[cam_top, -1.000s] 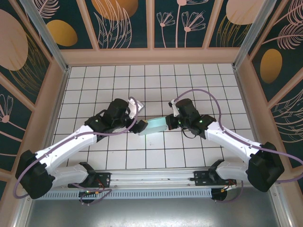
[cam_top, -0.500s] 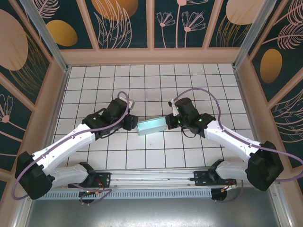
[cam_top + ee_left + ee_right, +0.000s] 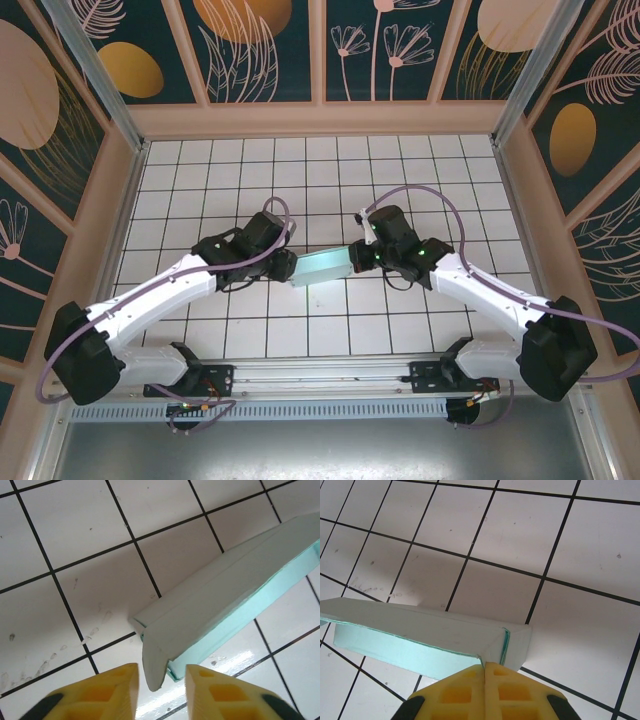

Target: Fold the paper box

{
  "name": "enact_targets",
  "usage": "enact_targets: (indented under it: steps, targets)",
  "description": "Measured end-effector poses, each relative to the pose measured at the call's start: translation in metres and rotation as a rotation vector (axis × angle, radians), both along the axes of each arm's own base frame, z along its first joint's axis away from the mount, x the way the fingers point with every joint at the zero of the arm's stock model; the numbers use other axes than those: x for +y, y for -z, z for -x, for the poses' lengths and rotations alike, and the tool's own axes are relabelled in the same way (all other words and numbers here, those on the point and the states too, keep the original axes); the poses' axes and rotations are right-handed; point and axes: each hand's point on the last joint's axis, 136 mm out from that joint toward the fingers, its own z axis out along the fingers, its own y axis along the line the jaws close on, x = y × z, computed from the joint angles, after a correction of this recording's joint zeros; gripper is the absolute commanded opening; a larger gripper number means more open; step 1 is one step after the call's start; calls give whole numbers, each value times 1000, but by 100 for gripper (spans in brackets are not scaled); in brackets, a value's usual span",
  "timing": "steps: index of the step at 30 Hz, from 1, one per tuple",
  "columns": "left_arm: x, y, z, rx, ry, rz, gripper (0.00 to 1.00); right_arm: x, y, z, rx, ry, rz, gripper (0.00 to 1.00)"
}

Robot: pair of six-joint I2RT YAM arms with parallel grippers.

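At the near edge, both bases sit on a metal rail (image 3: pixel 320 378) bolted along the white tiled surface (image 3: pixel 300 170). The left arm (image 3: pixel 150 300) runs from its base at the near left corner up and rightward, low over the tiles, its wrist bent toward the middle. The right arm (image 3: pixel 490 295) mirrors it from the near right corner, reaching up and leftward, with a purple cable (image 3: pixel 420 195) looping above its wrist.

The two wrists face each other across the paper box (image 3: pixel 322 265), which lies between them near the middle of the surface as a long, narrow, pale teal shape, its long axis running from one wrist to the other.

In the left wrist view, the left jaws stand partly apart, the yellow fingers (image 3: pixel 100 695) on either side of a loose end flap of the box, with a gap showing on each side of the card. In the right wrist view, the right jaws are pressed together, the yellow fingers (image 3: pixel 455 695) pinching the thin card at the box's other end; the box casts a shadow on the tiles beneath it.

Beyond the box the grid of tiles runs to a wooden frame (image 3: pixel 320 118) and dark panels painted with leaves (image 3: pixel 270 50)
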Motion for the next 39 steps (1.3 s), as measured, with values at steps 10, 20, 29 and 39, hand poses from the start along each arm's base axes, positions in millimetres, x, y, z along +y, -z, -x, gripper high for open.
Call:
enact_targets:
  steps: [10, 20, 29, 39]
  targets:
    - [1, 5, -1, 12, -1, -28, 21, 1, 1, -1, 5, -1, 2, 0]
    - [1, 7, -1, 21, -1, -35, 7, 2, 0, -1, 3, -2, 0, 0]
    - [-2, 6, 0, 69, -92, 30, 0, 2, 0, -1, 6, 1, -2, 0]
    - [-8, -2, -2, 130, -267, 164, 0, 1, 0, -1, 11, 10, -6, 0]
